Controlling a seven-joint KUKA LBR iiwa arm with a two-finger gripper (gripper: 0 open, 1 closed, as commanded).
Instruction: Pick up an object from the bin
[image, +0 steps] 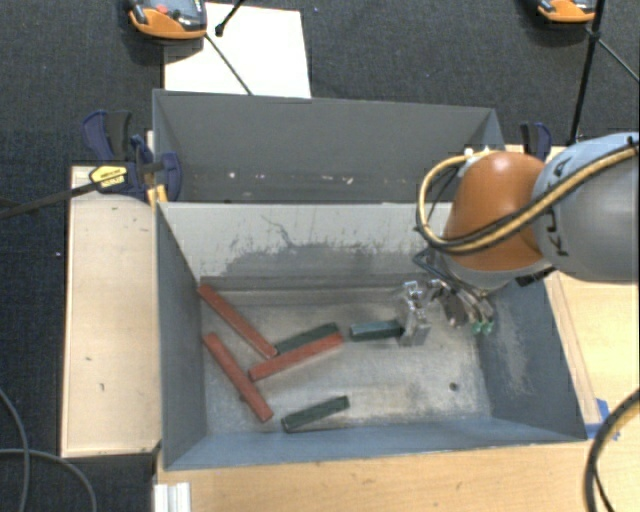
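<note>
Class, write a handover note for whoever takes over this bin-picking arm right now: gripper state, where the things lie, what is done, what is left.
Gripper: low in the bin, at the right end of the short dark green bar; open or shut cannot be told.
Things: three red-brown bars and two more dark green bars lie on the floor further left in view.
Done: gripper down at the bar; nothing lifted.
Left: grip one thing, likely that bar, and lift it out.

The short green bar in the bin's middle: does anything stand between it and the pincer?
Nothing visible does. The pincer is at the right end of the green bar. The nearest other things, a red stick and a second green bar, lie further left, apart from it.
</note>
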